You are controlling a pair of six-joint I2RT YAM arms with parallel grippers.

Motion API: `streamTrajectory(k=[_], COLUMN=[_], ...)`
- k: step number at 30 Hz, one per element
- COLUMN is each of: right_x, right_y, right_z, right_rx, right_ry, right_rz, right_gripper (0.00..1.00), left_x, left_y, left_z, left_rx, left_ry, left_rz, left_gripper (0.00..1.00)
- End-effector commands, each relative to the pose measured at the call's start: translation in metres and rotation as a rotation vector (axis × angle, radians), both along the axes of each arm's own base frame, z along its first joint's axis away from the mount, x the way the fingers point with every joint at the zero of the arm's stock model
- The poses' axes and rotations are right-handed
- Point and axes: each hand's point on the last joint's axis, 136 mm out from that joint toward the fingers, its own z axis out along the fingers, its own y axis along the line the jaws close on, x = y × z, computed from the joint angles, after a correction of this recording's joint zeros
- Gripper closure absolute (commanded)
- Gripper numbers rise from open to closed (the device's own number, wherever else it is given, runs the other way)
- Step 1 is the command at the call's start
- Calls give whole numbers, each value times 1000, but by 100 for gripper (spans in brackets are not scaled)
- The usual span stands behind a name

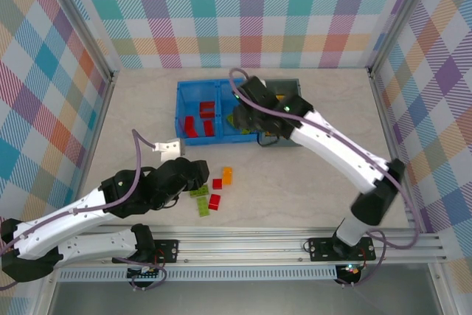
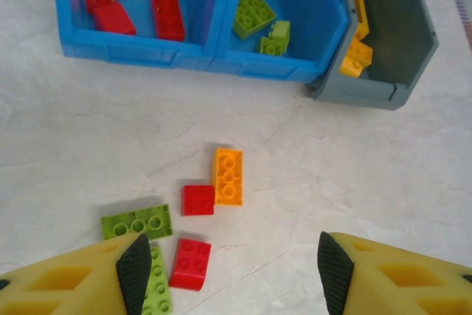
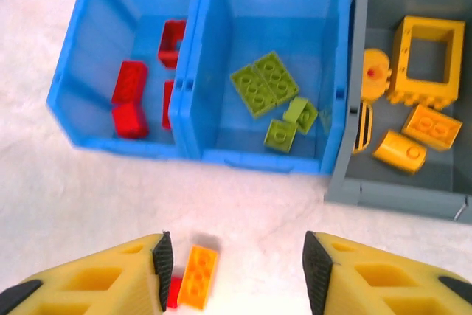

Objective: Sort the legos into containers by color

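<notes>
With left gripper (image 2: 232, 274) wide, empty: descend, pinch orange brick (image 2: 228, 175) by its long sides, sparing red one (image 2: 198, 199) touching its left; right gripper (image 3: 238, 271) likewise open, empty, by blue bin (image 3: 254, 161).

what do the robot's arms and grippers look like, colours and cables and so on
The left arm and right arm both have smooth white link shells with black joints and black bases. A greyish-purple cable loops along each. The left gripper and right gripper have chunky yellow fingers with hollow cut-outs and black pads on their inner faces.
</notes>
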Motion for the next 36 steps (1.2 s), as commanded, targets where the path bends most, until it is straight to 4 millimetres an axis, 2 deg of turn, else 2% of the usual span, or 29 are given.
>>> streamTrajectory(k=[1,4,8,11,13,17,23,28,31,36], right_x=[-39,-90,-154,-188,-201,-213,-213,-226,-229,-229], right_y=[16,17,11,3,-2,-13,-20,-15,-21,-28], right_z=[-3,-27,-75,-101,-116,-132,-125,-120,-120,-118], right_rx=[122,181,211,208,207,206,236,332,357,383], right_ry=[4,64,191,244,272,298,256,260,269,262], right_rz=[152,285,368,373,356,317,324,419,419,402], right_gripper=[48,45,44,43,43,43,40,34,33,33], left_x=[-7,-12,-16,-12,-8,-13,-29,-28,-27,-18], left_y=[3,-17,-34,-41,-49,-54,-48,-52,-54,-53], left_z=[-20,-46,-90,-114,-127,-152,-178,-193,-204,-208], left_rx=[42,77,175,224,222,272,272,313,334,373], left_ry=[74,155,281,336,367,457,517,535,545,532], left_rz=[-24,-98,-135,-133,-143,-153,-161,-188,-192,-189], left_gripper=[37,37,36,34,34,40,40,41,41,41])
